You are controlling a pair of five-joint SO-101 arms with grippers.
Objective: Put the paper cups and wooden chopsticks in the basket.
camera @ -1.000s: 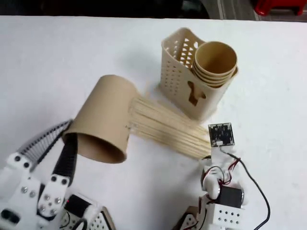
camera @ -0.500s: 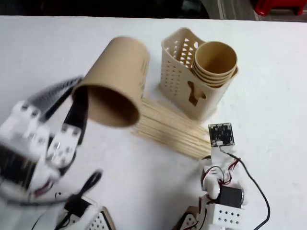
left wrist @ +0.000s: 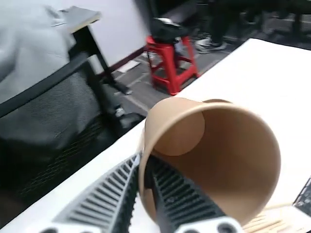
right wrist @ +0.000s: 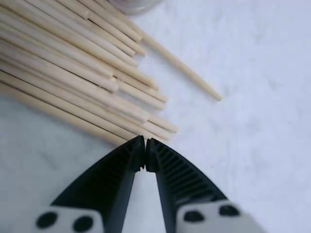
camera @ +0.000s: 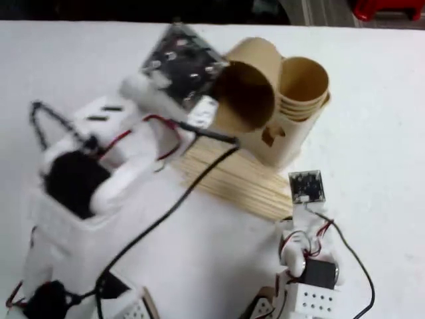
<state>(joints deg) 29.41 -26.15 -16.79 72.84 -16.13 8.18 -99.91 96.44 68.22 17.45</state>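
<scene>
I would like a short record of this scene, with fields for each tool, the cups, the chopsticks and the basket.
left tool: shut on cup rim
cup: tilted over basket, beside stack
stack: cups nested upright in basket
chopsticks: lying on table beside basket
right tool: shut, empty, near chopstick tips

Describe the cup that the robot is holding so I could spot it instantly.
On the white table stands a cream basket with a stack of paper cups upright inside. Beside that stack hangs one brown cup, pinched at its rim by the left arm's jaws. Unlike the nested ones, it is tipped on its side.
</scene>
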